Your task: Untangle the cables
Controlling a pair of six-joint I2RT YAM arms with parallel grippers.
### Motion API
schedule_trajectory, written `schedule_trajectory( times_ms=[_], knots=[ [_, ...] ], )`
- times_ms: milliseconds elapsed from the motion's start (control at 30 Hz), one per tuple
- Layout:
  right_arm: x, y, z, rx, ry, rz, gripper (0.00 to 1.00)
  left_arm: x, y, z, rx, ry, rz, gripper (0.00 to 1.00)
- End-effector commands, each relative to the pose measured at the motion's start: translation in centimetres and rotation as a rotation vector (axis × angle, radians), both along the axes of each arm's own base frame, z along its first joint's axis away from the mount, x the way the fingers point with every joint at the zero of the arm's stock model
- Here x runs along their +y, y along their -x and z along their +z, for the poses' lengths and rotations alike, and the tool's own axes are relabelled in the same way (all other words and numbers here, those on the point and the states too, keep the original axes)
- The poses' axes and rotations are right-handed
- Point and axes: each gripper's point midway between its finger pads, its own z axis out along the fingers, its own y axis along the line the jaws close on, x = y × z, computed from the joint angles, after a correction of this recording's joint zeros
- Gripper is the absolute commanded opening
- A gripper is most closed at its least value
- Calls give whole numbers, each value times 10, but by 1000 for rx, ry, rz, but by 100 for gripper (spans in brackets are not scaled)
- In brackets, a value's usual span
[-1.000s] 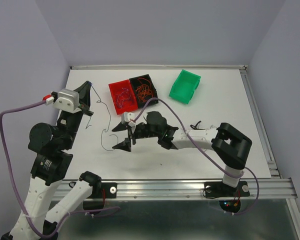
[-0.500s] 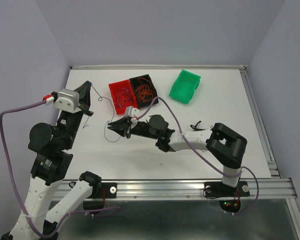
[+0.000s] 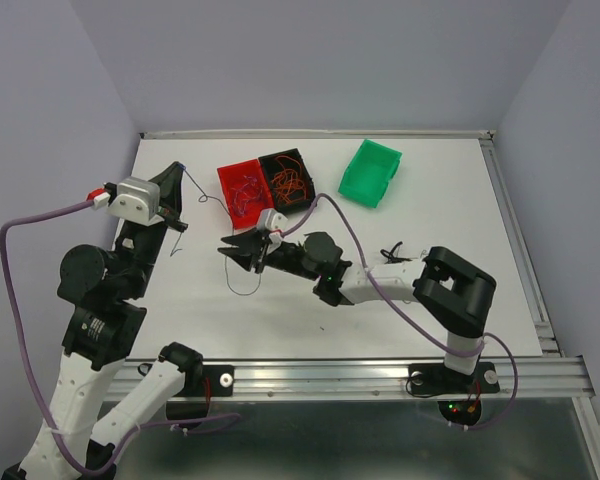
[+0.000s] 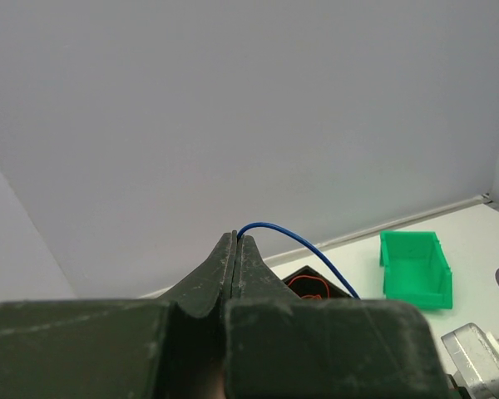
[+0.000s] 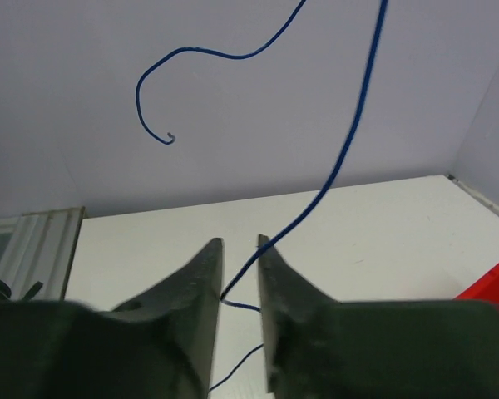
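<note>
1. Left gripper [image 3: 178, 172], upper left of the top view: fingers pressed shut on one end of a thin blue wire [image 3: 202, 199]. The left wrist view shows the wire [image 4: 299, 241] coming out of the closed tips [image 4: 236, 241] and arcing down to the right.
2. The blue wire hangs from there across to the middle of the frame and reaches the right gripper [image 3: 238, 252]. A loose curl of it hangs in the air just below that gripper.
3. Right gripper [image 5: 239, 245]: fingers narrow, with a small gap showing. The wire [image 5: 349, 141] runs down through the gap, close to one finger. I cannot tell whether it is pinched.
4. The wire's free end is a small hook at upper left of the right wrist view.
5. Red bin [image 3: 230, 175], upper centre, has purple wires [image 3: 246, 192] in it.
6. Black bin [image 3: 290, 156] touches the red bin's right side and holds orange wires [image 3: 288, 182].
7. Green bin [image 3: 370, 172] sits right of the black one, apart from it and tilted.
8. Short black strand [image 3: 392, 250] lies on the table by the right arm's forearm.
</note>
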Motion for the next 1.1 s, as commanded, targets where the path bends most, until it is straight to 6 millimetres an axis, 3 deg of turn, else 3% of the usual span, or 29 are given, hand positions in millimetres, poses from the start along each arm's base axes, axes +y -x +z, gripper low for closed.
schedule_trajectory(
  times_ms=[0,67,100,233,367,467,500,533,567,600,633,667,700,800,1067],
  knots=[
    [-15,6,41,-39,-120,-17,16,-4,-2,8,-40,2,-12,0],
    [-20,3,42,-28,-128,-39,10,-3,-3,6,-38,-1,-8,0],
    [-22,3,44,-26,-134,-49,1,-4,-4,4,-32,-4,-4,0],
    [-39,1,56,-17,-160,-99,1,-7,-13,-8,-7,-20,-1,0],
    [-73,2,78,-6,-213,-176,1,-29,-33,-32,54,-64,-64,0],
    [-107,6,102,-21,-269,-244,1,-58,-50,-65,116,-134,-166,0],
    [-121,9,114,-36,-295,-262,0,-72,-57,-86,151,-171,-223,0],
    [-129,8,119,-34,-311,-287,1,-79,-61,-90,144,-175,-251,0],
    [-134,8,122,-46,-312,-303,1,-91,-65,-110,178,-202,-304,0],
    [-138,8,127,-47,-325,-310,1,-95,-62,-106,160,-202,-332,0],
    [-142,8,132,-61,-330,-327,1,-103,-68,-125,196,-218,-357,0],
    [-148,5,139,-60,-348,-353,1,-111,-67,-128,193,-222,-403,0],
    [-149,3,140,-61,-345,-371,1,-119,-71,-144,228,-231,-434,0],
    [-149,-6,143,-59,-328,-416,1,-135,-68,-157,240,-229,-530,0],
    [-146,-20,120,-2,-268,-476,1,-134,-56,-151,206,-197,-550,0]
  ],
)
